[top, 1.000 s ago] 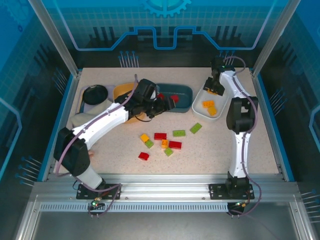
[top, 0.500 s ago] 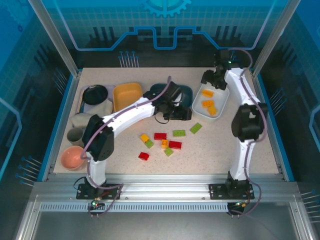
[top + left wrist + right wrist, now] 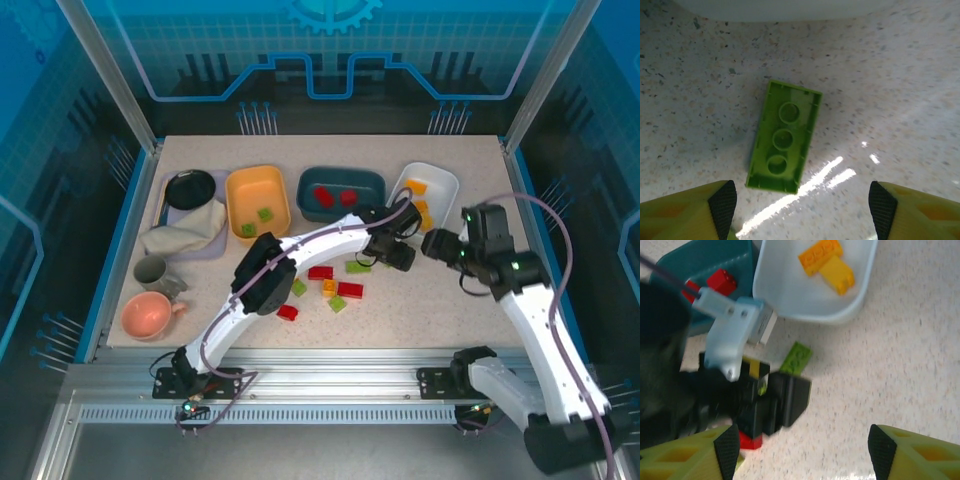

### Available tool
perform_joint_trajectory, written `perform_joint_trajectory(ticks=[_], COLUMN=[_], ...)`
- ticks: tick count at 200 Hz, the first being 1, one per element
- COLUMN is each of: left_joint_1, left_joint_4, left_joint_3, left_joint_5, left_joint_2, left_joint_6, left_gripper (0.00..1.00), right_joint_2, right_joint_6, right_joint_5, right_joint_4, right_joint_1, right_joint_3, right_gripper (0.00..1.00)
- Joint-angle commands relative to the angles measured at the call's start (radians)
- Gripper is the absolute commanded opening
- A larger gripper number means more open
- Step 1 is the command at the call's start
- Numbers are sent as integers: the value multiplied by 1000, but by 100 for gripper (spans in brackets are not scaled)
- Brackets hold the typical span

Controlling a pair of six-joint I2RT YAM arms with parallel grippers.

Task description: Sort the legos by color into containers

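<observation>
Green brick [image 3: 784,143] under the open left gripper [image 3: 802,206]; right gripper [image 3: 800,450] open, empty; tubs [image 3: 256,170] part-filled, several bricks [image 3: 321,272] loose on the counter [image 3: 420,305]

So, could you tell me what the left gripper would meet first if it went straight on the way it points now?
Most likely the lime green brick, lying hollow side up on the speckled table, just left of centre before the open left gripper. Depth is hard to judge.
</observation>
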Motion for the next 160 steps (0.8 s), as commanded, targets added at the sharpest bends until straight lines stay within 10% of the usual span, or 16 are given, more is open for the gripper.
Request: perform_joint_trajectory(ticks=[1, 105, 160], left_joint_1=[-8, -30, 8], left_joint_4=[-62, -109, -80], left_joint_3=[83, 141, -31], left_joint_5=[-113, -141, -194], left_joint_2=[54, 143, -93], left_joint_6=[9, -4, -99], left_gripper=[75, 37, 31], right_joint_2=[-121, -181, -161], right_joint_6=[49, 44, -43], right_joint_5=[-56, -90, -173], right_joint_4=[-81, -146, -66], right_joint_1=[11, 10, 13], right_joint_3=[-36, -35, -37], right_gripper=[72, 71, 68])
